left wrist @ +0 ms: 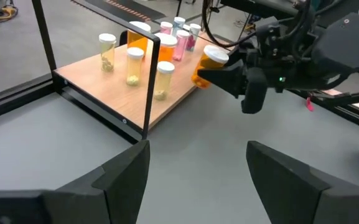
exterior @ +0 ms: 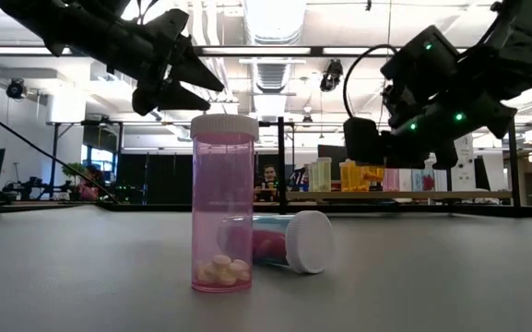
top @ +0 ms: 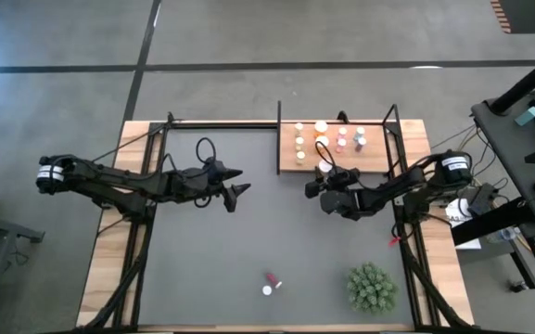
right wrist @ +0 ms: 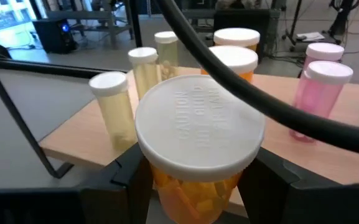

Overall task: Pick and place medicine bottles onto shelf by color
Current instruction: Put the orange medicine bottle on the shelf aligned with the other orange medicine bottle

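Observation:
The shelf (top: pixel 375 160), a wooden board with black posts, stands at the mat's far side and carries several medicine bottles: pale green (top: pixel 299 141), orange (top: pixel 322 130), pink (top: pixel 342 137). My right gripper (top: pixel 321 176) is at the shelf's near edge, shut on an orange bottle with a white cap (right wrist: pixel 198 130). My left gripper (top: pixel 235 183) hangs open above the mat, left of the shelf, with nothing between its fingers. Near the front edge one pink bottle (exterior: pixel 223 203) stands upright on its base, and a blue one lies on its side behind it. My right gripper pinches the orange bottle's body just under the cap (right wrist: pixel 167 180), one finger (right wrist: pixel 114 183) on each side. The fingers come nearly level from the table's near right toward the shelf. The bottle is tilted, cap up (left wrist: pixel 215 55), at the board's near edge; whether its base touches the board I cannot tell.
A green spiky plant (top: pixel 371 288) sits at the mat's near right corner. A small red item (top: pixel 394 239) lies by the right frame rail. Black shelf posts (left wrist: pixel 148 87) stand at the board's corners. Open mat (top: pixel 211 260) lies between the shelf and the bottles near the front edge.

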